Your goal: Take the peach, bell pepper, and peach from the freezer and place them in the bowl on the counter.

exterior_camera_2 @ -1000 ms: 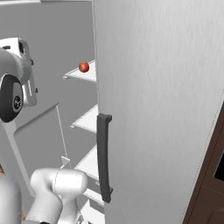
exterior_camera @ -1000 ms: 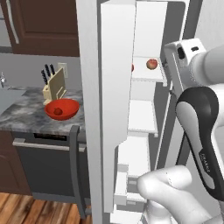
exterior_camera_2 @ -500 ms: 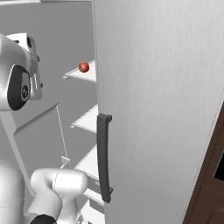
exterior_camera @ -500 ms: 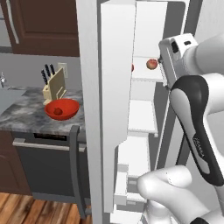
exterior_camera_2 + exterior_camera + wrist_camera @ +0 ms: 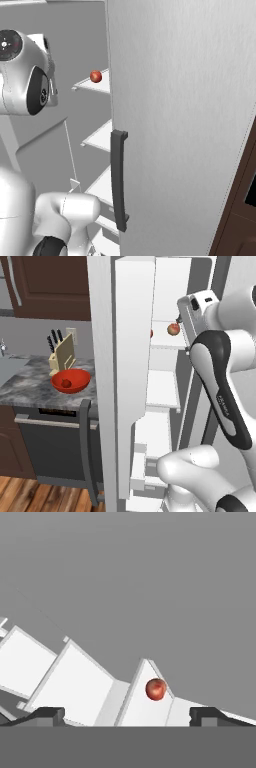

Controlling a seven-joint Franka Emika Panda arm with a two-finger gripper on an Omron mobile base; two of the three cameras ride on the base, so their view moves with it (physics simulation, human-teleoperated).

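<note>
Freezer (image 5: 165, 386) stands open, two items (image 5: 155, 689) left on its upper shelf, my gripper (image 5: 127, 714) open and empty facing it, red bowl (image 5: 71, 380) on the counter (image 5: 30, 388) already holding one item.

Dark brown wall cabinets (image 5: 45, 281), a black dishwasher front (image 5: 47, 448) and wood floor (image 5: 30, 496).

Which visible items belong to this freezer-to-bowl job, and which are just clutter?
Job:
- freezer, door open
- two items on its upper shelf
- bowl, one item inside
- counter
- gripper, open

Clutter:
- knife block
- dishwasher
</note>
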